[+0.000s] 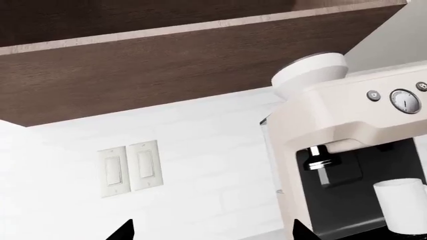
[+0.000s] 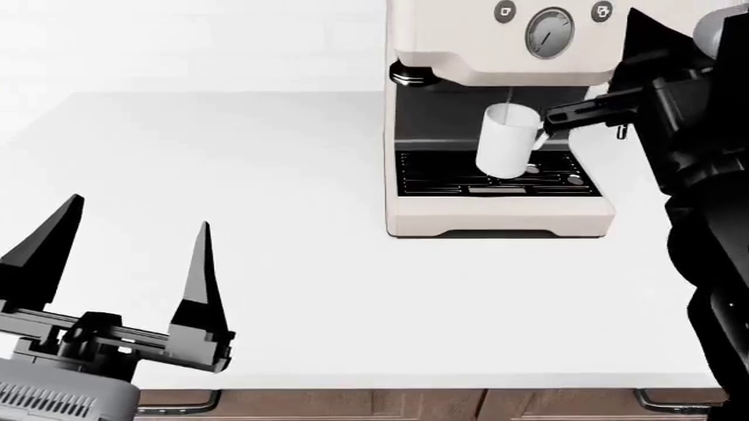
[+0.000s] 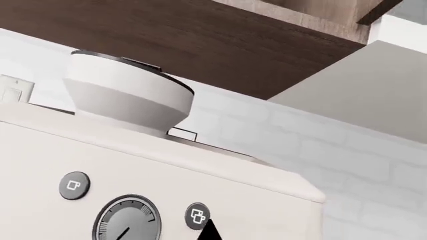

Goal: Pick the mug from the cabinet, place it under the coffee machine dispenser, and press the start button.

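Note:
The white mug (image 2: 506, 139) stands on the slotted drip tray (image 2: 445, 186) in the black recess of the cream coffee machine (image 2: 503, 217), under its overhanging top. It also shows in the left wrist view (image 1: 400, 205), beside the chrome dispenser (image 1: 319, 161). My right gripper (image 3: 210, 231) shows as one black tip just below the double-cup button (image 3: 197, 215), close to or touching it. In the head view my right gripper (image 2: 632, 17) is at the machine's upper right. My left gripper (image 2: 132, 219) is open and empty, low over the counter at the left; it also shows in the left wrist view (image 1: 212, 235).
The panel has a round gauge (image 3: 125, 220) and a single-cup button (image 3: 73, 185). A white hopper (image 3: 127, 95) tops the machine. A dark upper cabinet (image 1: 167, 60) hangs above, with wall switches (image 1: 130, 167) on the backsplash. The white counter (image 2: 234, 158) ends at its front edge.

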